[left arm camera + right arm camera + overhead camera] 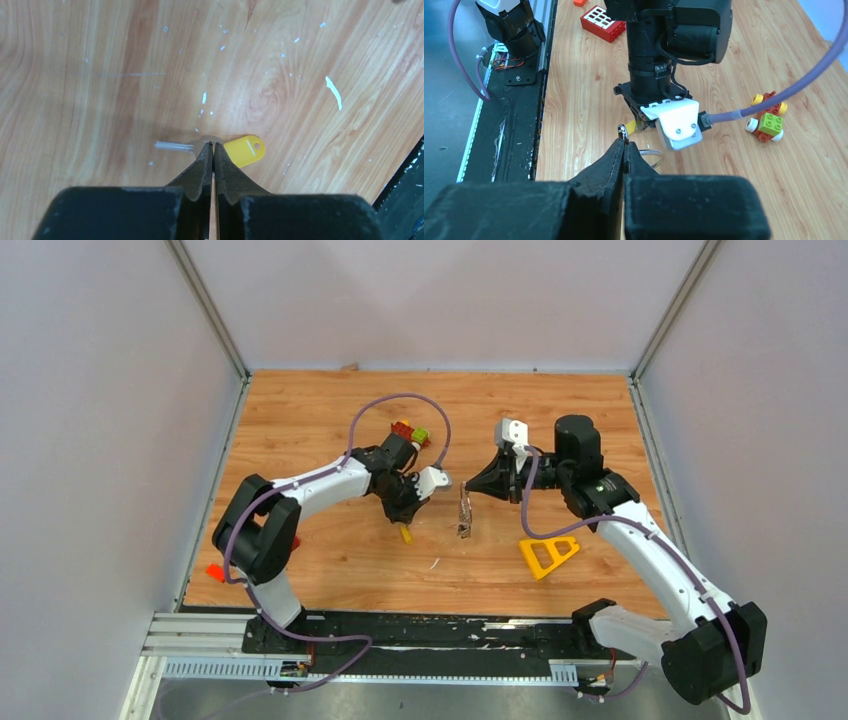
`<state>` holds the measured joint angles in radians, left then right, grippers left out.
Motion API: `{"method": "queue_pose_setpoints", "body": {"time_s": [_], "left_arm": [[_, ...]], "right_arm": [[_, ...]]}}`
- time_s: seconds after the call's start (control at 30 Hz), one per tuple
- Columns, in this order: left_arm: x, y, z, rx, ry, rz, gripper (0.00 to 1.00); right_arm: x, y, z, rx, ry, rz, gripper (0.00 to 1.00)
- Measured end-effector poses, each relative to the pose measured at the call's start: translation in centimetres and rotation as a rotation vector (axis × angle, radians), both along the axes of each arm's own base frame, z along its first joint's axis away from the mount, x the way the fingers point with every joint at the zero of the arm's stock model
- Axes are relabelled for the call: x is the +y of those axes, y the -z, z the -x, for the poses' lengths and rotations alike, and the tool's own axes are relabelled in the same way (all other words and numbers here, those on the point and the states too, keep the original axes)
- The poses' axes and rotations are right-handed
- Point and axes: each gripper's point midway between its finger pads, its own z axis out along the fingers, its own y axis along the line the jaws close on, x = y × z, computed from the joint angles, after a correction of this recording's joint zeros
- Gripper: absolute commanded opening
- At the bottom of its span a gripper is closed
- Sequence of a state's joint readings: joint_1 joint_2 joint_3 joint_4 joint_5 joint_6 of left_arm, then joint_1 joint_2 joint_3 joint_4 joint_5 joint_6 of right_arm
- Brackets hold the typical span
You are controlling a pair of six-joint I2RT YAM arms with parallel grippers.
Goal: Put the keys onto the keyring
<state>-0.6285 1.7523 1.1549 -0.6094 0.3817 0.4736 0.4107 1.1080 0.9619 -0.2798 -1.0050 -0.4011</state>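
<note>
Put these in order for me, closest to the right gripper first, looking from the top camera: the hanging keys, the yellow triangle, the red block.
1. hanging keys, just below the right gripper.
2. yellow triangle, toward the near right.
3. red block, far off on the left side.

A wooden bench [300, 410] fills the middle of the top view, fenced by pale lilac-grey walls [100, 440]. A toy car [412, 433] of red, green and yellow bricks sits just above centre. A yellow plastic triangle [548, 554] lies flat, lower right of centre. A small orange-red block [215, 572] rests at the bench's left edge. In the right wrist view a red brick with a white grid [602, 22] lies at the top, near a black rail [519, 130]. White flecks [334, 92] dot the wood.
</note>
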Motion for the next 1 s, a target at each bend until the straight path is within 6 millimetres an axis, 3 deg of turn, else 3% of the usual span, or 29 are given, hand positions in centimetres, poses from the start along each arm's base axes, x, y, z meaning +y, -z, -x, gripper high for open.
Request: {"method": "queue_pose_setpoints", "body": {"time_s": [0.27,0.33,0.57,0.8,1.0], "left_arm": [[0.8,-1.0,0.3,-0.057,0.011,0.031,0.45],[0.7,-1.2,0.1,-0.071,0.013,0.041,0.49],[1.0,-1.3,0.1,-0.082,0.011,0.041,0.52],[3.0,-1.6,-0.3,-0.1,0.015,0.008,0.54],[4.2,-1.3,-0.1,-0.138,0.16,-0.032,0.55]], "right_arm": [[0.0,-0.3,0.2,-0.019,-0.007,-0.004,0.0],[0.0,-0.3,0.2,-0.02,-0.009,-0.005,0.0],[0.0,-0.3,0.3,-0.021,-0.012,-0.006,0.0],[0.0,-0.4,0.3,-0.026,-0.018,-0.007,0.0],[0.0,-0.4,0.4,-0.029,-0.023,-0.008,0.0]]}}
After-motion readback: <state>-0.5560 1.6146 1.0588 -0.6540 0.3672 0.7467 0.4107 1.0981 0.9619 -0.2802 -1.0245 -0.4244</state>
